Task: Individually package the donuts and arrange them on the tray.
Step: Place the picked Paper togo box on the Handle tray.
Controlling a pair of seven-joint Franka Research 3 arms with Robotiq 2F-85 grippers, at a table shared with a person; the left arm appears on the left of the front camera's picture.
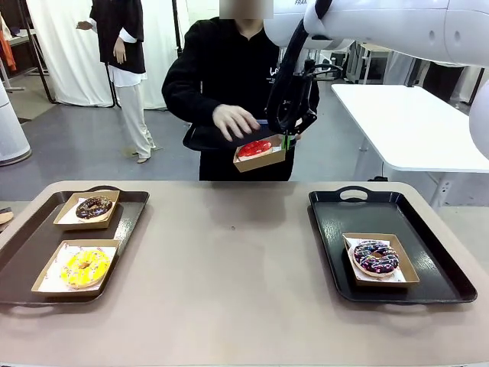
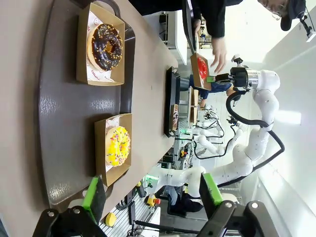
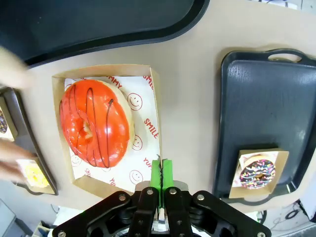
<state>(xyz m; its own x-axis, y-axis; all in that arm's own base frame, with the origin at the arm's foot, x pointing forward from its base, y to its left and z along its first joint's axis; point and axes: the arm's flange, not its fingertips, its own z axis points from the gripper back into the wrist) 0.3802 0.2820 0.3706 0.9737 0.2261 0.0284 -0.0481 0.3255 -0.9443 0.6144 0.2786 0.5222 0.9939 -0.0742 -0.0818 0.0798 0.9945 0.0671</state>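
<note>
Right now the desk [image 1: 229,260] carries 2 dark trays: the left tray [image 1: 30,252] at 9 o'clock and the right tray [image 1: 405,222] at 3 o'clock. On the left tray sit 2 boxed donuts, the chocolate donut [image 1: 94,207] farther from the robot and the yellow donut [image 1: 85,267] nearer. The purple sprinkled donut [image 1: 375,257] sits boxed on the right tray, probably set down as finished.

Above the desk's far edge, at 12 o'clock, the right gripper [image 1: 287,138] has its jaws pinched shut on the rim of the cardboard box [image 3: 148,79] holding the red donut [image 3: 95,123], the box sagging at its free side though the donut stays seated. The person's hand [image 1: 235,121] hovers just over it, seemingly having loaded it. The left gripper [image 2: 153,195] has its jaws wide and empty, near the yellow donut.
</note>
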